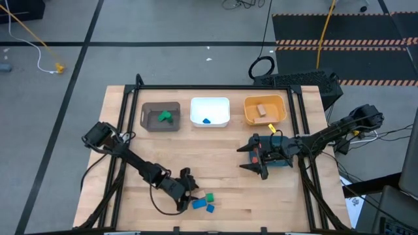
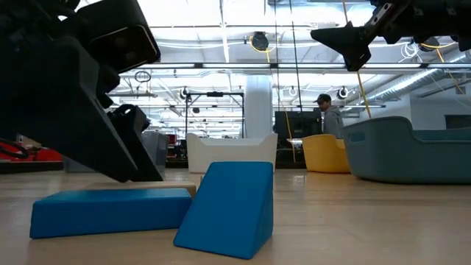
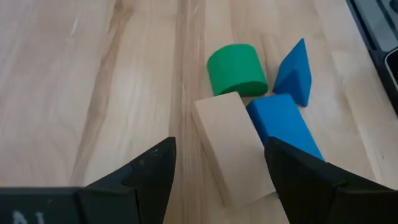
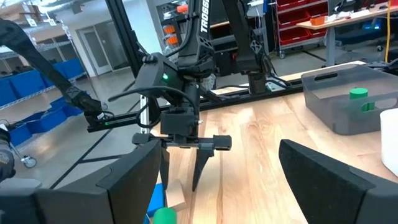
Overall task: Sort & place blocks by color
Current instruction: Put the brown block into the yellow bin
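Left gripper [image 3: 217, 168] straddles pale block [image 3: 233, 149], fingers open; bins [image 1: 160, 116] partly filled; four blocks remain; right gripper [image 1: 251, 158] open, idle.

I count four loose blocks under my left claw: one green cylinder [image 3: 237, 69], one blue wedge [image 3: 294, 65], one blue bar [image 3: 283, 126] and one pale wooden bar [image 3: 231, 148]. Three bins stand along the far edge: one brown bin [image 1: 160, 117], one white bin [image 1: 209, 111], one orange bin [image 1: 264, 109]. The brown holds what I take for two green blocks [image 1: 166, 117], though they blur together; the white one blue block [image 1: 206, 121]; the orange two wooden blocks [image 1: 260, 109]
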Controlling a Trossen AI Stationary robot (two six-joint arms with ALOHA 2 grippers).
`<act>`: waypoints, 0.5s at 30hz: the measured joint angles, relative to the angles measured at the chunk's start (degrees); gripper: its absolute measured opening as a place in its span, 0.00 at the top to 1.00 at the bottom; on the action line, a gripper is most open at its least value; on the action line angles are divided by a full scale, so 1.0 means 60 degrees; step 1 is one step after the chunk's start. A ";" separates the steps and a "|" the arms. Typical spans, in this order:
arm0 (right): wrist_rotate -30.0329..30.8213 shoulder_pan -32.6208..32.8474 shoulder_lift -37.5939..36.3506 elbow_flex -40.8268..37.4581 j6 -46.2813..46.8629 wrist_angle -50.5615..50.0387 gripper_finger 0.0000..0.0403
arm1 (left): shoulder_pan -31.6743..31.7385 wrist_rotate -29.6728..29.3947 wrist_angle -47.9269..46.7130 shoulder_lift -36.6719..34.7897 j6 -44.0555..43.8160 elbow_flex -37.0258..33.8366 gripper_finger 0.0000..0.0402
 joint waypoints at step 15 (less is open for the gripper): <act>0.0000 0.0000 0.0000 0.0000 -0.0029 -0.0120 0.21 | -0.0313 -0.0428 -0.0493 0.0000 -0.0535 0.0000 0.39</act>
